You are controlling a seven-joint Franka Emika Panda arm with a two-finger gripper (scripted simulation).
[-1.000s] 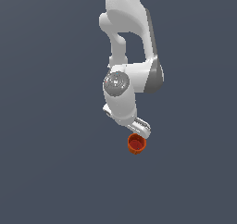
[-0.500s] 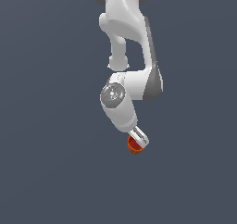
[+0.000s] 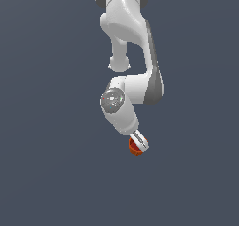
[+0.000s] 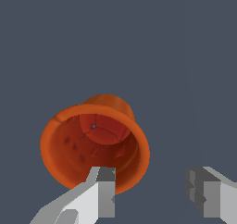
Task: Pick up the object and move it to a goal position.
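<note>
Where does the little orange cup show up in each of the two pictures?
Exterior view: the orange cup peeks out just below the arm's lowest end, a bit below the picture's middle, partly hidden behind the gripper.
Wrist view: the cup sits in the lower left, seen from above into its darker red inside, with one finger overlapping its rim.
Shared landmark: the grey-white gripper right next to the cup in both.

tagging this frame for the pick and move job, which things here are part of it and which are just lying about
Part of the job:
- orange-red cup, open mouth facing the wrist camera
- gripper, open, one finger in front of the cup's rim, the other off to the side

Just lying about:
- nothing else shows; only the plain grey-blue floor
</note>
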